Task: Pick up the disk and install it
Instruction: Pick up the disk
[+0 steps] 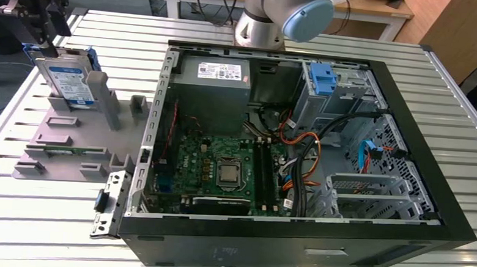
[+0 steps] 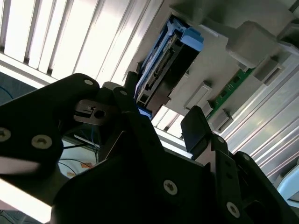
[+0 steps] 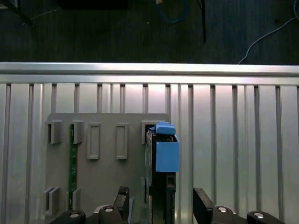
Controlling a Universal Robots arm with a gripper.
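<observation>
The disk stands on edge in a slot of the grey holder plate at the exterior view's left, its white-and-blue label facing out and blue rails along its edges. My gripper hangs just above its far upper end. In the first wrist view the disk runs between the two black fingertips, with a gap on each side. My gripper is open and apart from the drive. The second wrist view shows the disk beyond the gripper.
The open computer case lies to the exterior view's right of the holder, with a grey power-supply box, a motherboard, cables and a blue clip at the drive bay. A green memory stick sits in the holder. A slatted metal table lies underneath.
</observation>
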